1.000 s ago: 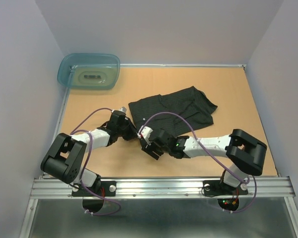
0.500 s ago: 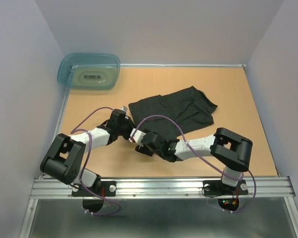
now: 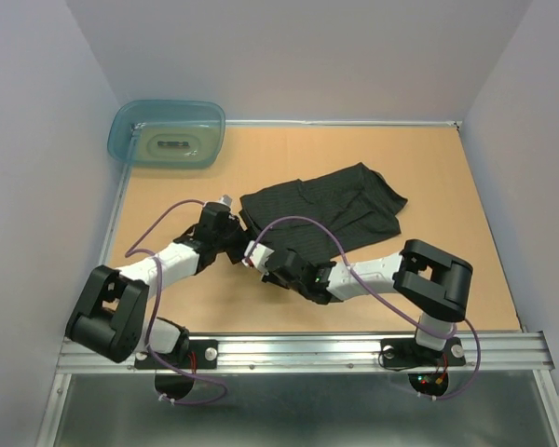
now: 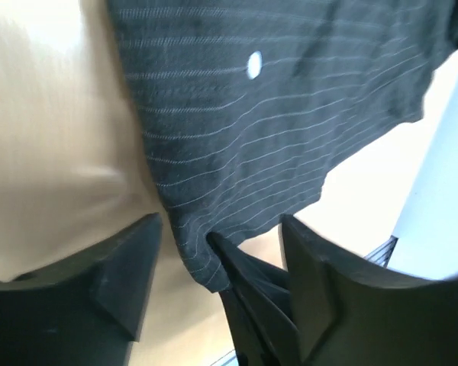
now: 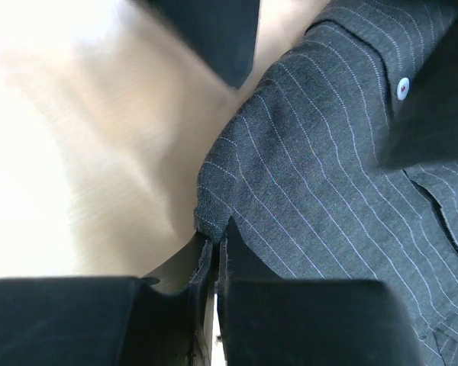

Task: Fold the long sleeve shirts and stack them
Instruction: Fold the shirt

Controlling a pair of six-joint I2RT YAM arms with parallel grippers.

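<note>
Right arm crept onto the near corner of the long sleeve shirt (image 3: 326, 207) this past second; I logged right gripper (image 5: 214, 263) pinching its hem, left gripper (image 4: 221, 271) spread astride it, fold grasp likely half-made.

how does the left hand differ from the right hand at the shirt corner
The left hand has its fingers spread wide, open around the shirt corner without clamping it. The right hand has its fingers pressed together, pinching that corner. In the top view the left hand sits at the shirt's left side, the right hand at its near side. Both are at the same near-left corner of the shirt, close together.
</note>
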